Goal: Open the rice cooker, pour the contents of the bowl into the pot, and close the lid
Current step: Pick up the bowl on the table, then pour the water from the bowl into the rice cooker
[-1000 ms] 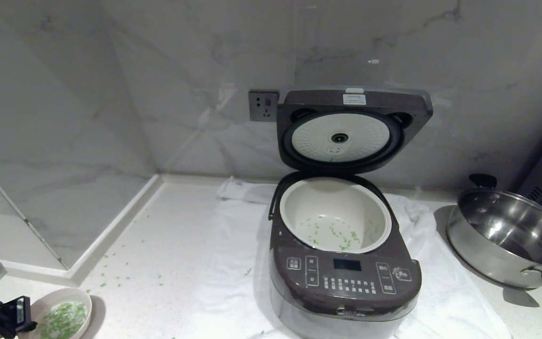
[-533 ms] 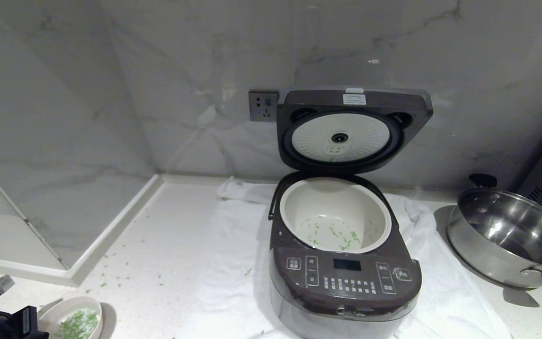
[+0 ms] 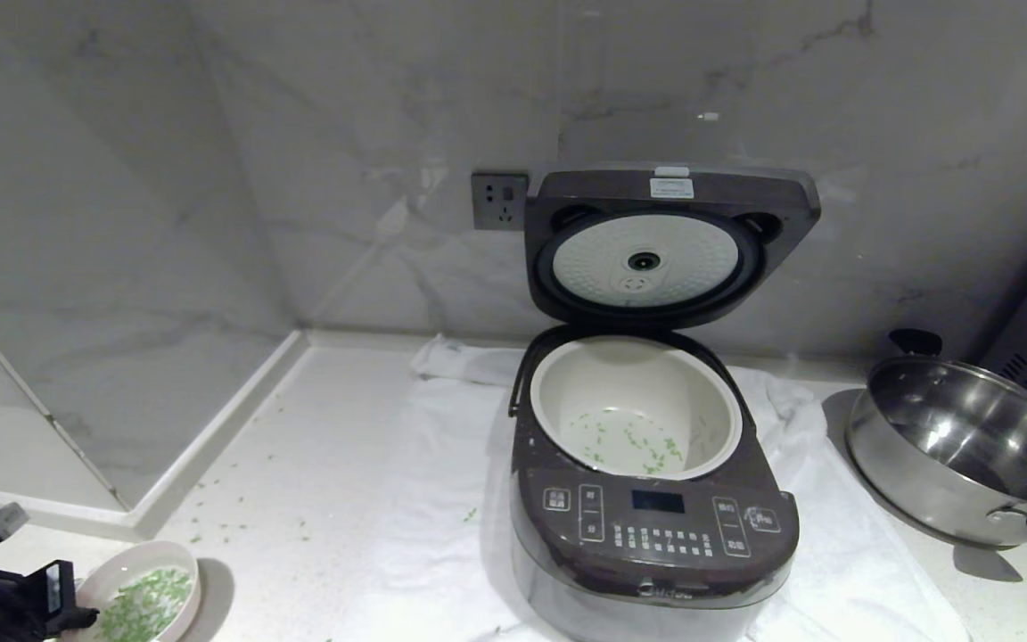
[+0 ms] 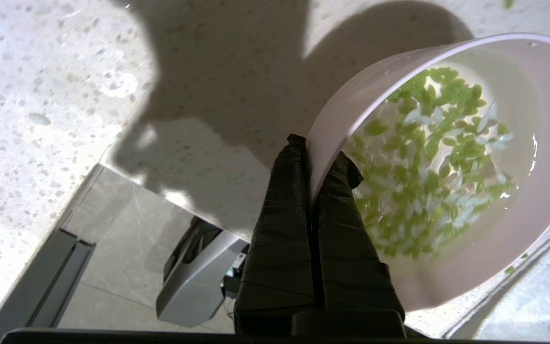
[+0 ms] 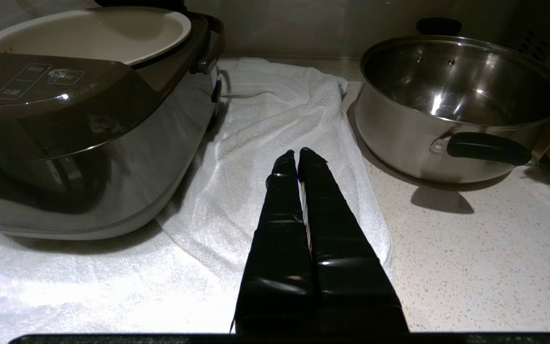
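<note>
The dark brown rice cooker [image 3: 652,526] stands on a white towel with its lid [image 3: 669,245] raised against the wall. Its white pot [image 3: 634,383] is uncovered and holds a few green pieces. At the counter's front left, my left gripper [image 3: 77,615] is shut on the near rim of the pale pink bowl [image 3: 170,553]. In the left wrist view one finger of the gripper [image 4: 320,153] is inside the bowl [image 4: 447,286] and one outside; the bowl is tilted above the counter. The wet green contents [image 4: 428,167] lie in it. My right gripper [image 5: 299,155] is shut on nothing, high over the towel beside the cooker [image 5: 89,119].
A shiny steel pan [image 3: 959,455] with black handles sits right of the cooker. The white towel [image 3: 442,499] spreads under and around the cooker. Loose green bits [image 3: 228,526] dot the counter. A raised marble ledge [image 3: 210,446] borders the left; a wall socket [image 3: 498,201] sits behind.
My left gripper and the bowl have shifted slightly to the right, dipping and then coming back up. The cooker, pan and right arm have not moved.
</note>
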Available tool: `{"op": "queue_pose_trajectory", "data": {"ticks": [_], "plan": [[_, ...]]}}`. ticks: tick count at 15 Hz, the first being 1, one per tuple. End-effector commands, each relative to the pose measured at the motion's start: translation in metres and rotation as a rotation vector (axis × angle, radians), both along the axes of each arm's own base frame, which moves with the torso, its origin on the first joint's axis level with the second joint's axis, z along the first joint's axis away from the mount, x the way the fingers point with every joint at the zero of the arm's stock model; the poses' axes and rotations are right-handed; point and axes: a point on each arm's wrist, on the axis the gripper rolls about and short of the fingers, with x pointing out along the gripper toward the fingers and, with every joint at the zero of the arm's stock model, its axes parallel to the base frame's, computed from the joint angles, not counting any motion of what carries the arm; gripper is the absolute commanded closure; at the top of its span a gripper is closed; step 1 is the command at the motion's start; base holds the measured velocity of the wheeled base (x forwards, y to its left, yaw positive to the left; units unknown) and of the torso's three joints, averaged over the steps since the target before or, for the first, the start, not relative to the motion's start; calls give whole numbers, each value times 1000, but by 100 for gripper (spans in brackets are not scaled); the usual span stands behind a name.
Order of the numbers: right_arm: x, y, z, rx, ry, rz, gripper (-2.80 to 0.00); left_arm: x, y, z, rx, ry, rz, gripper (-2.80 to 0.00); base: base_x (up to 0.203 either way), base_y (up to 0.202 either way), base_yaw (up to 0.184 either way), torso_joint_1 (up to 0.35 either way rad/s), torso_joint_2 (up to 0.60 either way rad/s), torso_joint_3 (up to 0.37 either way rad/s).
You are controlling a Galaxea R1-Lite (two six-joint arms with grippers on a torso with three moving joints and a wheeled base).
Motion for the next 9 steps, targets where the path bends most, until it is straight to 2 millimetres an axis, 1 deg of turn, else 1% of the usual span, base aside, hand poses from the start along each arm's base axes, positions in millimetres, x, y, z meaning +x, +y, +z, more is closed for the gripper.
{"op": "queue_pose_trajectory", "data": {"ticks": [1, 3, 7, 9], "plan": [[0, 0, 0, 0, 0, 0, 0, 6, -11, 9, 10, -30, -30, 0, 0, 0, 0, 0, 0, 0], [0, 0, 0, 0, 0, 0, 0, 13, -24, 18, -4, -33, -57, 0, 0, 0, 0, 0, 0, 0], [0, 0, 0, 0, -1, 0, 0, 32, -50, 45, -25, -69, -104, 0, 0, 0, 0, 0, 0, 0], [0, 0, 0, 0, 1, 0, 0, 39, -60, 56, -38, -72, -121, 0, 0, 0, 0, 0, 0, 0]]}}
